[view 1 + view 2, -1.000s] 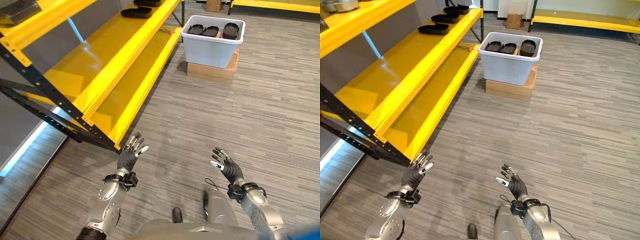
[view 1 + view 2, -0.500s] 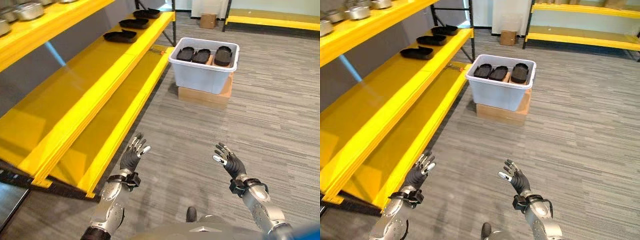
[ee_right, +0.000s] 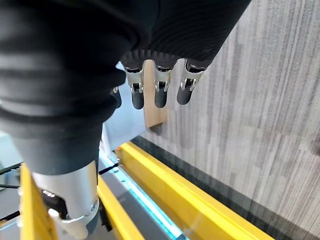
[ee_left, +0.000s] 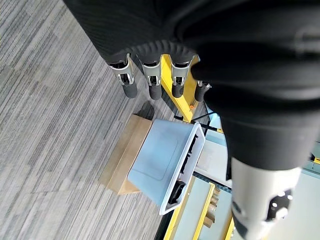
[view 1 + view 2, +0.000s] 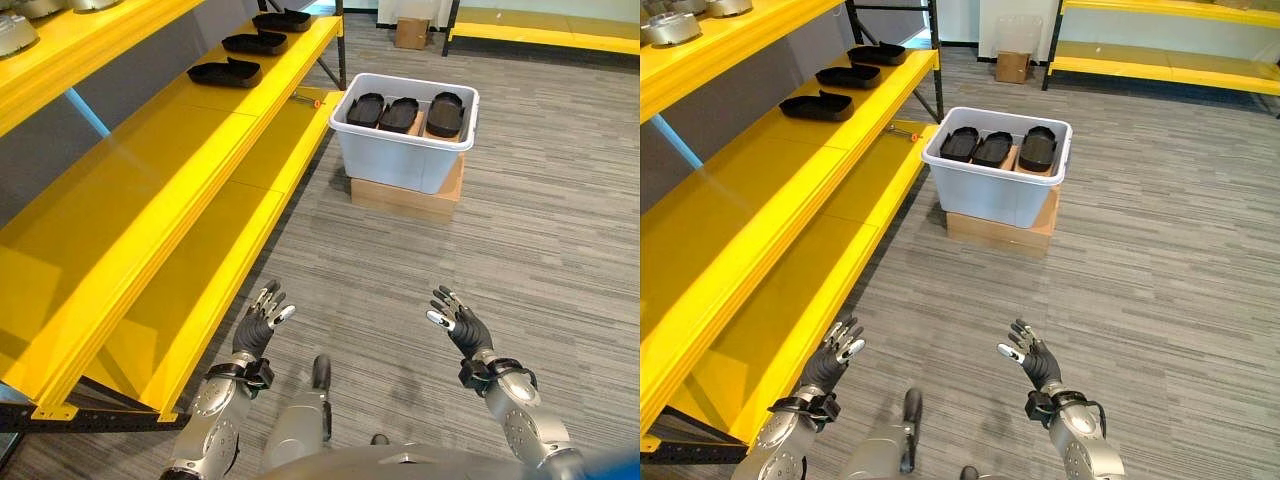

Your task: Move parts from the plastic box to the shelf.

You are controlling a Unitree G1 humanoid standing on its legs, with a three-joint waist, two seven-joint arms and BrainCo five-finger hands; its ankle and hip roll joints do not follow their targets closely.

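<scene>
- Grey striped carpet floor (image 5: pixel 540 220), warehouse room; long yellow steel shelf (image 5: pixel 200 130) with black uprights along the robot's left side.
- Pale grey plastic box (image 5: pixel 998 185), open-topped, standing on a flat brown cardboard carton (image 5: pixel 1000 228), just beside the shelf's lower board and well ahead of the robot.
- Black moulded oval parts (image 5: pixel 1000 149), three of them, lying side by side in the plastic box; none lifted yet.
- Black moulded parts already on the shelf (image 5: pixel 225 72), three in a row along the middle board toward its far end.
- Silver metal bowls (image 5: pixel 675 25) on the top board, no part of this job.
- Left hand (image 5: pixel 257 322): fingers straight and spread, palm inward, holding nothing, touching nothing, raised over the carpet near the shelf's lower edge.
- Right hand (image 5: pixel 455 322): fingers likewise spread and relaxed, empty, clear of everything.
- Step in hand, as I judge it: the approach to the box. Done well, the robot closes in square to the box's near wall, keeps both hands wide and above the rim, then lowers onto one part without catching the shelf edge.
</scene>
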